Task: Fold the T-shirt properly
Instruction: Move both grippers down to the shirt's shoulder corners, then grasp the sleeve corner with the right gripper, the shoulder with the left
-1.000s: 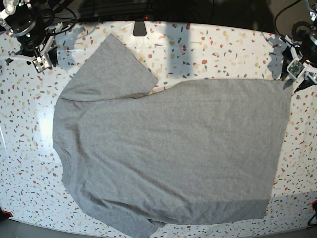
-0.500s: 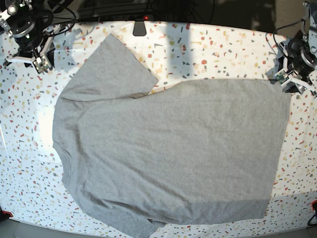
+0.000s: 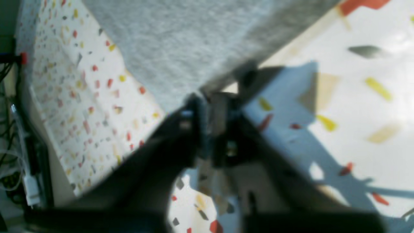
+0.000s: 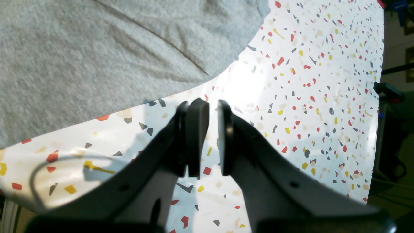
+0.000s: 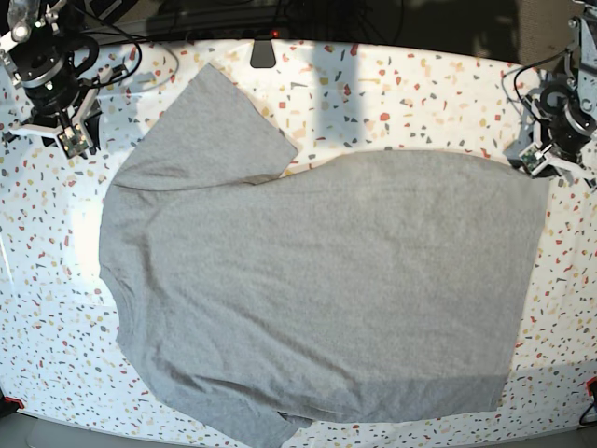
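While the T-shirt (image 5: 317,289) lies flat and plain side up across the middle of the speckled desk (image 5: 410,89), no fold has been made yet, so this looks like the very start of the job.

At the upper left of the base view, the right gripper (image 5: 70,131) hangs over bare desk near the sleeve that points up. In its own wrist view its fingers (image 4: 197,136) are a little bit apart, with only a thin gap, and they pinch nothing. The grey cloth sits just past them, not touching.

At the upper right of the base view, the left gripper (image 5: 541,161) is right at the shirt's top right corner. Its wrist view is blurry, but its fingers (image 3: 194,129) look pressed close together where the cloth corner comes to a point. They seem to pinch that corner, though the blur makes it hard to be sure.

The step in hand looks like grabbing corners. Next, I think the right gripper needs to reach the shirt edge near it and pinch it too, so both arms can lift and fold.
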Robot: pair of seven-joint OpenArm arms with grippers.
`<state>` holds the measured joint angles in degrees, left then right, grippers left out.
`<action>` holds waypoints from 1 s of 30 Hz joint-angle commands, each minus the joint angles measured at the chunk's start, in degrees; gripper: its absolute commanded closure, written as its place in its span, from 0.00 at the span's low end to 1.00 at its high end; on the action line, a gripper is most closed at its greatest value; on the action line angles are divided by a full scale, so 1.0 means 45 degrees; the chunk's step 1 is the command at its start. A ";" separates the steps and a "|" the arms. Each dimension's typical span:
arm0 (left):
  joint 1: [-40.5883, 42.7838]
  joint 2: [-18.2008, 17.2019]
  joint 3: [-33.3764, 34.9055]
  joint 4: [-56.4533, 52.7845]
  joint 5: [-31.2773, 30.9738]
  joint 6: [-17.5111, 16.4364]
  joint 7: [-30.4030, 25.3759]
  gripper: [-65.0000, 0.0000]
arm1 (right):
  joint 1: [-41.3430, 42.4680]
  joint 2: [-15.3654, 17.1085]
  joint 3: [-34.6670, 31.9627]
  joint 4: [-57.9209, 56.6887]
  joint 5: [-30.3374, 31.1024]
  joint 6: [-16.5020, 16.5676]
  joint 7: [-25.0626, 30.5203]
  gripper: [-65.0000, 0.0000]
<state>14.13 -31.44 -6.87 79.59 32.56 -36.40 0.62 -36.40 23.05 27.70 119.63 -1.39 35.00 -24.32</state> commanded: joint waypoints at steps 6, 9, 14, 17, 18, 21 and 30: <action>0.0000 -0.0180 0.0073 0.0024 -0.1705 -0.0204 -0.0199 1.00 | -0.0034 0.0646 0.0073 0.0209 0.0039 0.1110 0.0243 0.80; 0.0000 -0.0180 0.0073 0.0024 -0.1962 -0.0204 -0.0194 1.00 | -0.0034 0.1404 -0.0102 0.0194 0.0063 0.1110 0.0287 0.65; 0.0000 -0.0180 0.0073 0.0024 -0.1967 -0.0209 -0.0194 1.00 | -0.0019 0.3332 -0.1613 0.0015 0.0000 0.1110 0.0306 0.62; 0.0000 -0.0180 0.0073 0.0024 -0.1967 -0.0209 -0.0189 1.00 | 0.0311 0.4391 -0.3502 -0.0355 -0.0894 0.1110 0.0296 0.62; 0.0000 -0.0180 0.0073 0.0024 -0.1967 -0.0209 -0.0194 1.00 | 0.0476 0.4614 -0.4119 -0.0491 -0.1360 0.1110 0.0296 0.62; 0.0000 -0.0180 0.0073 0.0024 -0.1967 -0.0209 -0.0194 1.00 | 0.1137 0.4828 -0.5595 -0.0986 -0.2142 0.1110 0.0301 0.62; -0.0010 -0.0185 0.0073 0.0024 -0.1967 -0.0209 -0.0194 1.00 | 0.2909 0.4838 -0.8053 -0.3245 -0.3041 0.1110 0.0296 0.62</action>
<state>14.26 -31.42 -6.35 79.22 23.88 -36.64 -0.03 -23.59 43.81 -8.95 104.31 -14.85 40.42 -23.40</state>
